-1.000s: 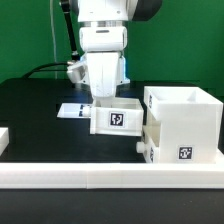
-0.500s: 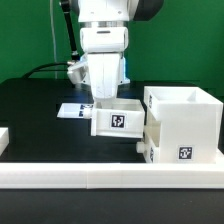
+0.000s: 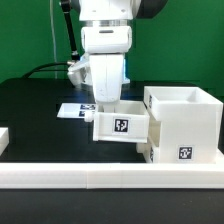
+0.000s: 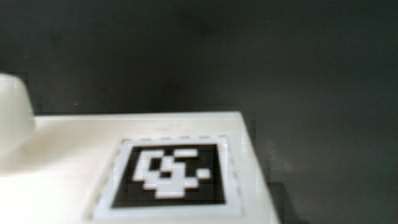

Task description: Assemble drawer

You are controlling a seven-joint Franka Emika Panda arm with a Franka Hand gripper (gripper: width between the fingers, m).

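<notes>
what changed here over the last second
The tray under the claw shifted toward the exterior view's right and slightly lower, now tilted and pressed against the box shell. The box shell, the rail and the marker board stayed put.

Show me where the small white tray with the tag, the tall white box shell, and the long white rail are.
Small white plastic tray [image 3: 121, 127]: exterior view, tagged face.
Tall hollow white box shell [image 3: 186, 128]: exterior view, front wall.
Long low white rail [image 3: 110, 177]: exterior view, top edge.

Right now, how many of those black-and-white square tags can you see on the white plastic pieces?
4 in the exterior view: one on the white plastic tray under the gripper, three on the tall white box shell. Others may be hidden.
</notes>
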